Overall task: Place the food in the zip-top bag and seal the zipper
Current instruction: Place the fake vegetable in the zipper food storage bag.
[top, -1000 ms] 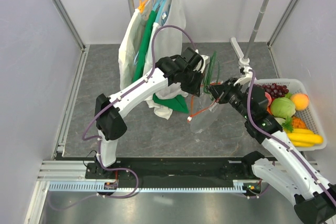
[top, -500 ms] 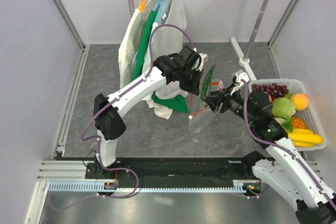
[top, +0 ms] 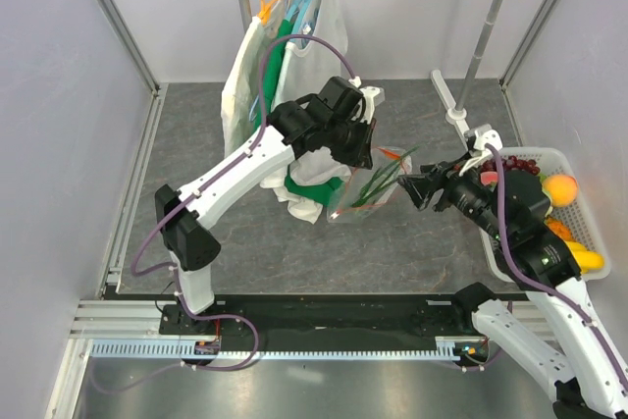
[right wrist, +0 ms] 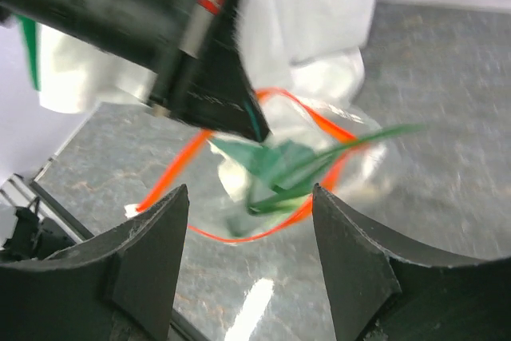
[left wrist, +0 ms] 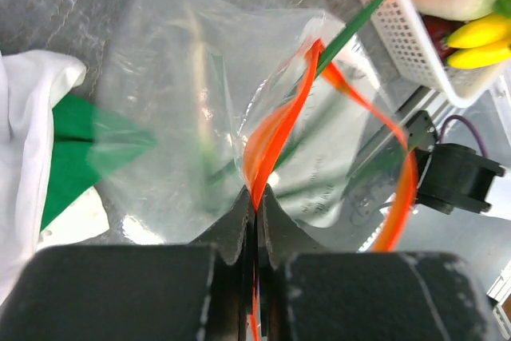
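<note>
The clear zip-top bag (top: 361, 201) hangs from my left gripper (top: 365, 152), which is shut on the red-orange zipper (left wrist: 275, 129) at the bag's mouth. Long green onions (top: 379, 182) lie inside the bag, with their tips sticking out of the mouth. My right gripper (top: 412, 186) stands open just right of the bag with nothing between its fingers. In the right wrist view the green onions (right wrist: 319, 161) sit within the loop of the zipper (right wrist: 172, 173), and the white slider (right wrist: 130, 211) is at its left end. More food fills the white basket (top: 589, 218): a peach (top: 561, 188), bananas (top: 589, 260), grapes (top: 520, 164).
White and green garments (top: 285, 66) hang from a clothes rack (top: 491, 17) at the back, right behind my left gripper. The basket (left wrist: 383, 21) with bananas (left wrist: 479, 33) sits at the right wall. Grey floor lies under and in front of the bag.
My right gripper has opened, let go of the green onions and drawn back to the right. The onions now lie in the bag. My left gripper lifted the bag slightly.
</note>
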You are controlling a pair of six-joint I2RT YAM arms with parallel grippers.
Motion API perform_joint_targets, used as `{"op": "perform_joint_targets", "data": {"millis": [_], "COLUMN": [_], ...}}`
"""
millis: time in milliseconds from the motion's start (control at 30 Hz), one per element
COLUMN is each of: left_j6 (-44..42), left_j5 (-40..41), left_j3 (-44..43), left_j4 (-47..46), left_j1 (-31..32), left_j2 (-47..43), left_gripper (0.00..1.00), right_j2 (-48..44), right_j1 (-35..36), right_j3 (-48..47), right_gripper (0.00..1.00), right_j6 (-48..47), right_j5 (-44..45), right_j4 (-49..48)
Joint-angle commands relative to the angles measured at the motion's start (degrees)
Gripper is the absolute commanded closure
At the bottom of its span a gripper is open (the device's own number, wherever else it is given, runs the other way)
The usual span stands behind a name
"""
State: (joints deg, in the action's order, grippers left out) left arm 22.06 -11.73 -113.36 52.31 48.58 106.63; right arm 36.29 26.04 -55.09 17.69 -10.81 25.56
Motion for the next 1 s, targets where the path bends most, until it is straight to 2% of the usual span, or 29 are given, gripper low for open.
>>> {"op": "perform_joint_targets", "data": {"millis": [0, 100, 167, 300, 567, 633, 667, 700, 733, 900, 933, 967], "left_j6": [0.52, 1.48, 3.68, 6.85, 7.03, 6.5, 5.8, 5.36, 4.84, 1.84, 1.67, 1.84], "left_j5": [-1.19, -1.81, -6.61, -11.03, -11.65, -11.65, -11.74, -11.74, -11.91, -10.16, -9.72, -8.94], "left_j3": [0.77, 0.77, 1.65, 4.55, 4.55, 4.9, 5.51, 5.78, 6.22, 10.0, 10.26, 10.53], "left_j4": [-3.89, -3.19, -3.27, -5.12, -5.82, -5.82, -5.82, -5.73, -5.65, -5.29, -5.38, -5.38], "left_j1": [-0.15, -0.85, -2.34, -4.98, -5.07, -5.07, -5.16, -5.07, -5.16, -5.07, -5.07, -5.07], "left_j2": [-3.19, -2.57, -1.87, -1.78, -1.78, -1.69, -2.21, -2.48, -2.83, -5.81, -5.99, -6.17], "left_gripper": [0.98, 0.98, 0.98, 0.98, 0.98, 0.98, 0.98, 0.98, 0.98, 0.96, 0.96, 0.96], "right_j2": [1.59, 1.85, 2.55, 4.39, 10.63, 12.39, 12.75, 12.92, 12.58, 8.62, 8.1, 8.09], "right_j1": [0.15, 0.15, 0.15, 0.15, 0.15, 0.15, 0.15, 0.06, -0.11, -3.62, -4.15, -4.24], "right_j3": [-1.25, -0.63, 0.68, 3.58, 7.89, 8.42, 8.25, 7.11, 6.49, 2.19, 1.75, 1.31], "right_gripper": [0.31, 0.31, 0.34, 0.35, 0.4, 0.59, 0.74, 0.97, 1.0, 1.0, 0.97, 0.87], "right_j6": [2.52, 4.36, 4.89, 7.79, 15.42, 16.84, 16.85, 16.59, 16.32, 14.39, 14.3, 14.39], "right_j5": [5.18, 4.84, 0.89, -2.02, -6.32, -8.08, -8.78, -8.88, -8.71, -8.96, -10.19, -11.07], "right_j4": [9.94, 11.7, 11.79, 10.22, 2.66, -0.33, -1.12, -0.95, -0.87, 4.04, 5.19, 6.51]}}
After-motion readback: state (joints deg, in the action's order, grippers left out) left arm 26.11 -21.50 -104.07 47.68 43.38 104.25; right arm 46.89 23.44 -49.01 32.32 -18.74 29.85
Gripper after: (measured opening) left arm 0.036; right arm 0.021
